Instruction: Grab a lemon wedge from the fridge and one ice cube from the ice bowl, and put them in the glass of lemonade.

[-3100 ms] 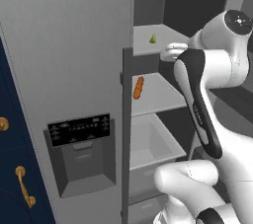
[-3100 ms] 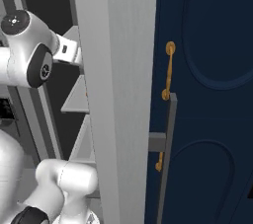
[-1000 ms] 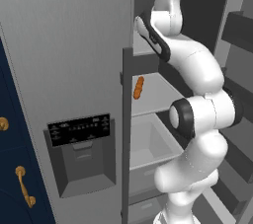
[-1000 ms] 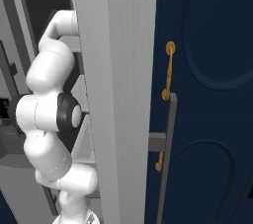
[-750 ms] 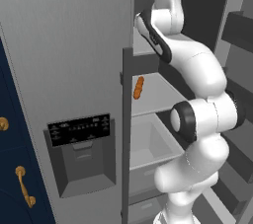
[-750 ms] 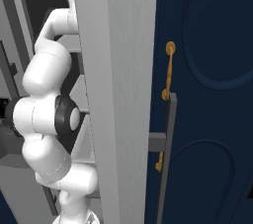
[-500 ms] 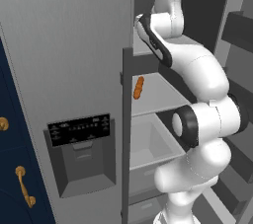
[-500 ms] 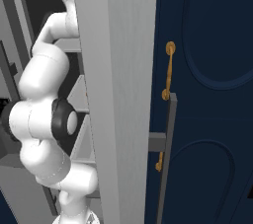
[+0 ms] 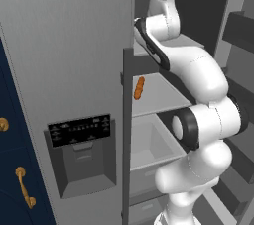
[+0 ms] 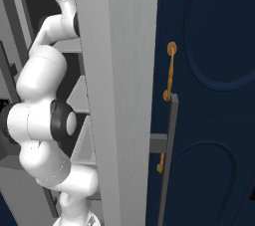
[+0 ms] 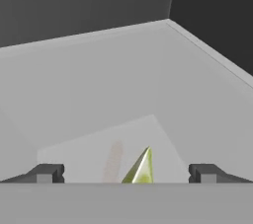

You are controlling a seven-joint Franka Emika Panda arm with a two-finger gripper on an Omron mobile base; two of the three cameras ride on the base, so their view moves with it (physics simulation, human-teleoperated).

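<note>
No readable writing: the black dispenser panel (image 9: 79,129) on the fridge (image 9: 64,45) has pale marks too small to make out. My gripper (image 11: 126,173) is wide open, holding nothing; my fingertips (image 11: 47,172) stand either side of the lemon wedge (image 11: 140,167), apart from it. The wedge sits on a pale fridge shelf (image 11: 99,94), its lower part cut off in the hand view. An orange item (image 9: 139,87) lies on a lower shelf, can't tell what. The fridge door (image 10: 119,95) hides my gripper in the right base view.
</note>
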